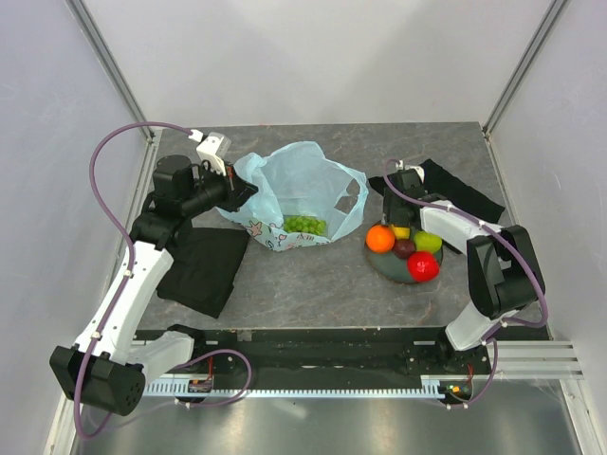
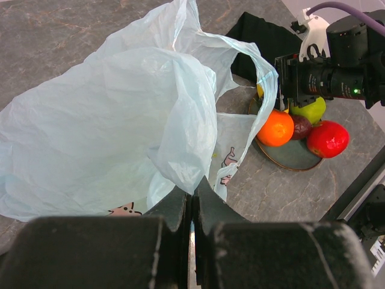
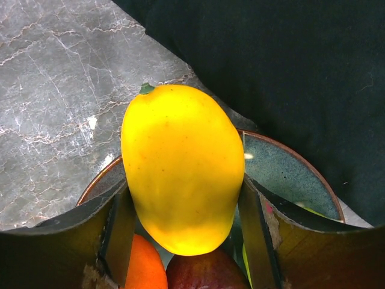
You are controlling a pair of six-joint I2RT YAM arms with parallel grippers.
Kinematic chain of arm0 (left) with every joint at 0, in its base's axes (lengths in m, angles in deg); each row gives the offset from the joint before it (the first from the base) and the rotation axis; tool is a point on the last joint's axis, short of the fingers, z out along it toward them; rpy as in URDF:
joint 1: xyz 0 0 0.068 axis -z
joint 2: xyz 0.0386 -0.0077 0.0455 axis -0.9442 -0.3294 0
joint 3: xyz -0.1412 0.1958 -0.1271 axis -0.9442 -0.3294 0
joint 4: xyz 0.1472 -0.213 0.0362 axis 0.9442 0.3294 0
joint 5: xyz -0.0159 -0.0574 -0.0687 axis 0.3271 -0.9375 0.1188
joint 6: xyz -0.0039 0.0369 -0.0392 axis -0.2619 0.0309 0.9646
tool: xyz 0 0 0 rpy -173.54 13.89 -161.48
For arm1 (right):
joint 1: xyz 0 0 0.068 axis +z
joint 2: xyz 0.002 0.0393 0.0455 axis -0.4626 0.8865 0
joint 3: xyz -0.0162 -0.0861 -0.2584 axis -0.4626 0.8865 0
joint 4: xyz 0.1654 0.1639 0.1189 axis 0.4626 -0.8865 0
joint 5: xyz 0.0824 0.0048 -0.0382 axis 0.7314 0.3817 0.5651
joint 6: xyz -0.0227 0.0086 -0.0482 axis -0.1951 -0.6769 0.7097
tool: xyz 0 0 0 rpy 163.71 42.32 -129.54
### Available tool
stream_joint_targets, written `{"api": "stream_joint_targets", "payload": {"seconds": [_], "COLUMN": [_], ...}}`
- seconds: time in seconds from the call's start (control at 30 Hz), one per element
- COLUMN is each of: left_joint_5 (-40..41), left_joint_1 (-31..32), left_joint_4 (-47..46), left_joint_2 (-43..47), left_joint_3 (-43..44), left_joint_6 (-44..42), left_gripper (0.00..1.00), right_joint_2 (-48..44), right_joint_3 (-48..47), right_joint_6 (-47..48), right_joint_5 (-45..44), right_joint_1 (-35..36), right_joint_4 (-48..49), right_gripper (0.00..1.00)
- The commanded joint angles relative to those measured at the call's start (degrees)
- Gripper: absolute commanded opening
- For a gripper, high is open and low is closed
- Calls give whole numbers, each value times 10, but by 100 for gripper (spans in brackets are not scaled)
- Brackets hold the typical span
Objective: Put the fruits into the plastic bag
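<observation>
Right side of the desk (image 1: 313,289), far rim of the plate (image 3: 289,174): right claw (image 3: 183,198) straddles the yellow fruit (image 3: 180,174), pads against both flanks, so I read it as grasping it. Can't tell how firm the grip is, or whether the fruit is off the plate yet. Left claw (image 2: 194,201) is clenched on the edge of the plastic bag (image 1: 294,185), back-left of desk centre, holding it up.

Risks as I see them:
- Fruit skin is smooth and tapers. Pads sit across the narrower half nearest the wrist. A hard squeeze there could squirt it out toward the stem end, or let it swing on the pads once lifted.
- Orange (image 1: 380,238) and dark purple fruit (image 1: 405,248) sit just beside the fingers. A skewed lift could knock them off the plate toward the near edge.
- Bag is pinched at one spot only. Film sags, a handle loop droops toward the plate, but the mouth is clearly gaping. An off-centre drop lands the fruit on film and it rolls out onto the desk.
- Both arms would be working close together at the bag, so there's a chance of contact.

Orientation: long axis runs roughly far-to-near across the desk. Stem nub points at the far edge, slightly left, and the blunt end faces the near edge. Jaws span the short axis, which looks like the sensible way to take it.

Grape bunch (image 1: 305,225) is in the bag. Green apple (image 1: 429,241) and red apple (image 1: 423,266) are on the plate.
</observation>
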Motion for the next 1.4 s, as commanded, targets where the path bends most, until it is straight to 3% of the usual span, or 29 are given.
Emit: {"api": "stream_joint_targets", "payload": {"seconds": [0.0, 0.27, 0.67, 0.83, 1.03, 1.17, 1.37], "left_joint_5": [-10, -11, 25, 28, 19, 19, 20], "left_joint_1": [0, 0, 0, 0, 0, 0, 1], "left_joint_4": [-19, -19, -6, -6, -5, -5, -6], "left_joint_2": [7, 12, 57, 61, 50, 53, 55], "left_joint_3": [0, 1, -36, -45, -48, -47, -48], "left_joint_6": [5, 6, -18, -26, -25, -25, -26], "left_gripper": [2, 2, 2, 2, 1, 2, 1], "right_joint_2": [-11, -75, -190, -271, -348, -350, -261], "right_joint_3": [-13, -6, -18, 23, 90, 105, 71], "right_joint_6": [-2, 10, 52, 65, 64, 21, 43], "right_joint_5": [-17, -14, 23, 152, 304, 368, 346], "right_joint_1": [-3, -3, -2, -2, 1, 15, 88], "right_joint_4": [14, 25, 18, 76, 213, 279, 292], "right_gripper": [55, 45, 41, 40, 42, 41, 38]}}
